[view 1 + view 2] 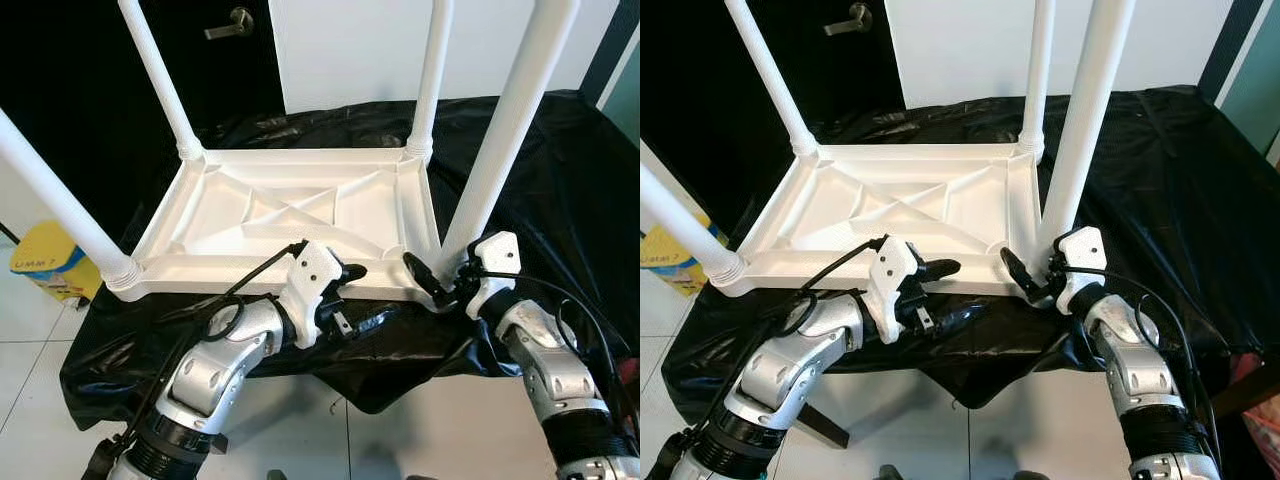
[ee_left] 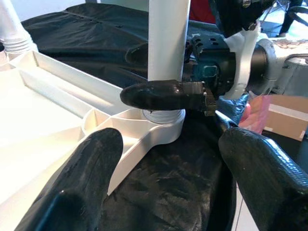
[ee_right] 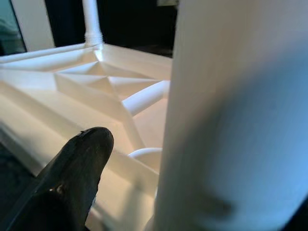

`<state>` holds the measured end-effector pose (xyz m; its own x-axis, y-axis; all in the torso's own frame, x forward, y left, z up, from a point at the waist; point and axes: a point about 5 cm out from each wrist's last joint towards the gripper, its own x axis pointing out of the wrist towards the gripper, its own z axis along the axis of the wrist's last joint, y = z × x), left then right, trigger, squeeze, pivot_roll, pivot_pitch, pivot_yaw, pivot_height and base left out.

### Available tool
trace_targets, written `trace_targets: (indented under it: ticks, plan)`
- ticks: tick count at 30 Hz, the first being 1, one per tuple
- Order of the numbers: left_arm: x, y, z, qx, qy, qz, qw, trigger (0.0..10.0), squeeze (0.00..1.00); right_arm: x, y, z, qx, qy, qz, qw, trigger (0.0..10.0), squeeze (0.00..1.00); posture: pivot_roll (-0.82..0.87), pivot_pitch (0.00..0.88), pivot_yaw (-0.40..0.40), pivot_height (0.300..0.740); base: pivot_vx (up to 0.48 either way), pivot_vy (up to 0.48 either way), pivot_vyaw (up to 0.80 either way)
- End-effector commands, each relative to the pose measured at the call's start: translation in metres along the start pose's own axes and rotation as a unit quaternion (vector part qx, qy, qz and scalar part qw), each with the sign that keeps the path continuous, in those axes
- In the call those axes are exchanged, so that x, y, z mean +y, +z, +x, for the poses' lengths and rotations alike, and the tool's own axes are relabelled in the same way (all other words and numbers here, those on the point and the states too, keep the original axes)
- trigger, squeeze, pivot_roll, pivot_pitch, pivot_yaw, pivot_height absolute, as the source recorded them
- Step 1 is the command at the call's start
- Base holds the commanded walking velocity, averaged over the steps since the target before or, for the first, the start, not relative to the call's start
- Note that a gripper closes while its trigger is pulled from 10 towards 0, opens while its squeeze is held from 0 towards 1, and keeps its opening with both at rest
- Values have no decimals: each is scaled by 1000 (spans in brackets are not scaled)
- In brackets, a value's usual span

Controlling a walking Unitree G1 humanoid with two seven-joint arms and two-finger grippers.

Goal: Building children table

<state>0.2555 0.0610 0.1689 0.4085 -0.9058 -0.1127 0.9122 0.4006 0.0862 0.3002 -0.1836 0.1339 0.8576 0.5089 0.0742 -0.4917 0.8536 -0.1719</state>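
All four legs stand in the upturned top [image 1: 290, 215]; right gripper [image 1: 447, 280] is open around the near-right leg [image 1: 500, 150], while left gripper [image 1: 352, 300] waits open, empty.

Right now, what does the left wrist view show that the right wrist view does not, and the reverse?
Left wrist view: the right gripper at the base of the near right leg, the black cover, and the left gripper open.

Right wrist view: the crossing ribs inside the tabletop underside and the far leg.

Both: the near right leg and the white upturned table.
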Motion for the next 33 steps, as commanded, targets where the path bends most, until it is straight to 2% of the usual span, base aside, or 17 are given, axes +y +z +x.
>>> trace_targets:
  ticks: [1, 2, 3, 4, 10, 11, 20, 21, 22, 27, 33]
  plan:
    - [-1, 2, -1, 2, 4, 6, 1000, 10000, 0, -4, -3, 1, 11, 8, 4, 1000, 7020, 0, -111, 24, 54, 740, 0, 0, 0]
    - [-1, 2, -1, 2, 5, 6, 1000, 10000, 0, -7, -4, 2, 14, 11, 5, 1000, 4549, 0, -108, 24, 54, 740, 0, 0, 0]
    - [0, 2, -1, 2, 6, 6, 1000, 10000, 0, -8, -5, 2, 15, 12, 6, 1000, 4549, 0, -108, 24, 54, 740, 0, 0, 0]
    - [0, 2, -2, 2, 8, 7, 1000, 10000, 0, -9, -6, 2, 16, 12, 8, 1000, 863, 0, -107, 24, 55, 740, 0, 0, 0]
    - [0, 2, -2, 2, 8, 7, 1000, 10000, 0, -10, -6, 2, 17, 15, 9, 1000, 863, 0, -107, 24, 55, 740, 0, 0, 0]
    - [1, 2, -2, 2, 10, 8, 1000, 10000, 0, -11, -7, 2, 20, 15, 11, 1000, 0, 0, -102, 24, 55, 740, 0, 0, 0]
    - [2, 3, -5, 4, 15, 9, 1000, 10000, 0, -12, -19, -3, 36, 18, 30, 999, 0, 0, -100, 28, 58, 740, 0, 0, 0]
    - [2, 3, -5, 4, 15, 8, 1000, 10000, 0, -11, -20, -3, 37, 16, 34, 999, 5686, 0, -100, 29, 58, 740, 0, 0, 0]
    - [2, 3, -5, 4, 15, 8, 1000, 10000, 0, -11, -22, -4, 38, 13, 37, 999, 10000, 0, -101, 30, 58, 740, 0, 0, 0]
    - [2, 3, -5, 4, 16, 8, 1000, 10000, 0, -6, -24, -4, 37, -6, 48, 998, 10000, 0, -104, 29, 55, 740, 0, 0, 0]
    - [2, 3, -4, 3, 16, 9, 1000, 10000, 0, -3, -24, -3, 42, -35, 41, 998, 10000, 0, -108, 28, 50, 740, 0, 0, 0]
